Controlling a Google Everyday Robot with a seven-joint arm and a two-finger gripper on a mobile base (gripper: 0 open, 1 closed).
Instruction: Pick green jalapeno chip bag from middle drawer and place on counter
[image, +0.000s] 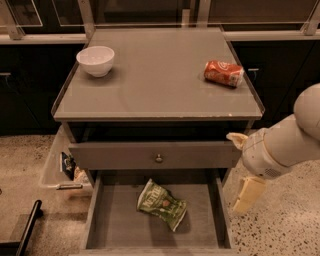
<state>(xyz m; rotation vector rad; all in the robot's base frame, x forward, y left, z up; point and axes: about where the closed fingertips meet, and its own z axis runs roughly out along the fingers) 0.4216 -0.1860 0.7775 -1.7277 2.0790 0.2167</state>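
1. Camera view, my only one, looks down on the cabinet from the front. The wide, shallow grey middle drawer (112, 222) stands pulled out below the grey drawer front with a small round knob (125, 155), so its floor is open from above.
2. The small crumpled green jalapeno chip bag (161, 204) lies flat near the middle of that drawer floor, tilted diagonally and clear of the side walls. I judge this leaves room to come down on it.
3. The cream-white gripper (246, 191) hangs outside the drawer's right wall, beside the cabinet and well apart from the bag. It is open, and it holds nothing I can see.
4. The broad flat grey counter (160, 85) carries a round white bowl (95, 60) at back left and an orange-red soda can (223, 73) lying at back right. The bare middle looks to me the natural landing spot.
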